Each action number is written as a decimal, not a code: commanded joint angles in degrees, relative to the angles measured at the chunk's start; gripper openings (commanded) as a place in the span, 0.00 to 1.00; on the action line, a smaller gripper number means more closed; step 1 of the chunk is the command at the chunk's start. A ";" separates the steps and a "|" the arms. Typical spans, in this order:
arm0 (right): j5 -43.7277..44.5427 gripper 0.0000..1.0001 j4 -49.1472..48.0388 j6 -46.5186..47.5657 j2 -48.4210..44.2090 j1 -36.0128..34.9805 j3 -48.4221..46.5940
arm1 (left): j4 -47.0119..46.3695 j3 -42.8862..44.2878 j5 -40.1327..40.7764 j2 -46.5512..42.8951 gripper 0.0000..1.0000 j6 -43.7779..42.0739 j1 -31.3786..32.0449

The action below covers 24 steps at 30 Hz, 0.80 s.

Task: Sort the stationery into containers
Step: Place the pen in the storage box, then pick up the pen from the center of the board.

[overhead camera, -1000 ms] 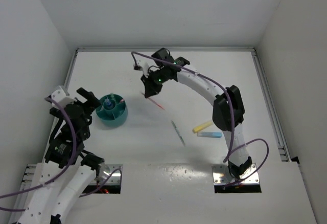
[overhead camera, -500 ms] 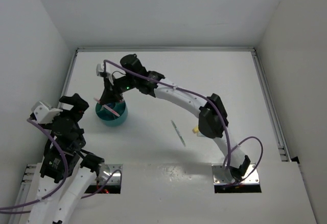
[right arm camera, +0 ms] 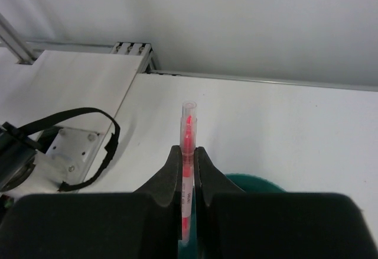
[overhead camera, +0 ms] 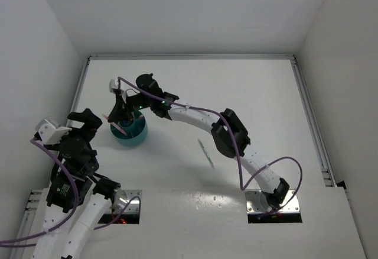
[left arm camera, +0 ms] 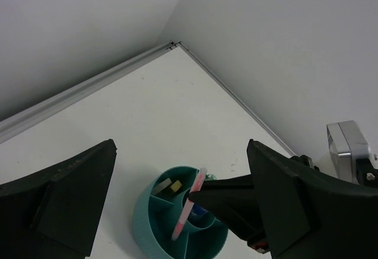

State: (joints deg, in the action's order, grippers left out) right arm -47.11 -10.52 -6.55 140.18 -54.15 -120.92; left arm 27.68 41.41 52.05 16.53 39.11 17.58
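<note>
The round teal organiser (overhead camera: 131, 133) with inner dividers stands at the left of the table. My right gripper (overhead camera: 121, 112) hovers over it, shut on a thin pink pen (overhead camera: 116, 125) held tilted with its lower end inside the rim. The right wrist view shows the pen (right arm camera: 188, 123) clamped between the fingers, with the organiser (right arm camera: 257, 183) below. In the left wrist view the organiser (left arm camera: 147, 226) holds a yellow bit (left arm camera: 175, 184), a beige bit (left arm camera: 162, 187) and a blue-capped item (left arm camera: 198, 213). My left gripper (overhead camera: 82, 122) is open and empty, just left of the organiser. A thin pen (overhead camera: 205, 153) lies mid-table.
White walls enclose the table on three sides, with the left wall close behind my left arm. My right arm stretches diagonally across the table and hides part of its middle. A metal rail (overhead camera: 310, 123) runs along the right edge.
My right gripper carried the pink pen left from the table's middle to over the organiser and raised it. My left arm pulled back to the left. The right arm now hides the yellow and blue markers.
</note>
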 commanded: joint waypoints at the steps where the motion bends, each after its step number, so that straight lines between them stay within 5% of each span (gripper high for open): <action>1: -0.52 0.00 -7.05 -0.57 1.14 -0.08 -2.47 | -2.36 -0.19 -0.20 -0.98 0.98 0.00 -0.62; 3: -0.52 0.00 -6.18 0.21 1.68 -0.60 -2.47 | -2.37 -0.19 -0.72 -0.98 0.98 0.00 -0.62; 8: 0.00 0.27 -0.65 4.08 1.68 -0.61 -1.86 | -2.37 -0.19 -0.72 -0.98 0.98 -0.53 -0.62; 14: 1.14 0.40 1.73 6.28 0.54 -0.61 -1.33 | -2.37 -0.19 -0.72 -1.51 0.98 -0.53 -0.62; 17: 1.15 0.37 4.18 6.81 -0.60 -0.61 -3.43 | -2.37 -0.19 -0.72 -1.51 0.97 -0.53 -0.62; 19: 2.10 0.13 7.08 6.81 -1.57 -0.61 -5.10 | -2.37 -0.19 -0.72 -1.51 0.94 -0.53 -0.62; 22: 13.12 0.00 18.92 8.82 -4.82 -0.61 -10.54 | -2.98 -0.19 -2.12 -1.51 0.73 -1.14 -0.62; 23: 16.75 0.00 22.53 10.05 -5.87 -0.61 -12.65 | -2.98 -0.19 -2.13 -0.81 0.40 -1.14 -0.62; 24: 20.18 0.00 30.22 12.24 -7.19 -0.61 -13.19 | -2.98 -0.19 -2.74 -0.80 0.25 -1.67 -0.62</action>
State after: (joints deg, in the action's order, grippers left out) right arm -37.76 6.44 0.84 141.93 -54.26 -128.51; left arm 26.55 41.08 50.92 15.49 39.13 17.58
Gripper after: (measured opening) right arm 0.002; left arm 0.350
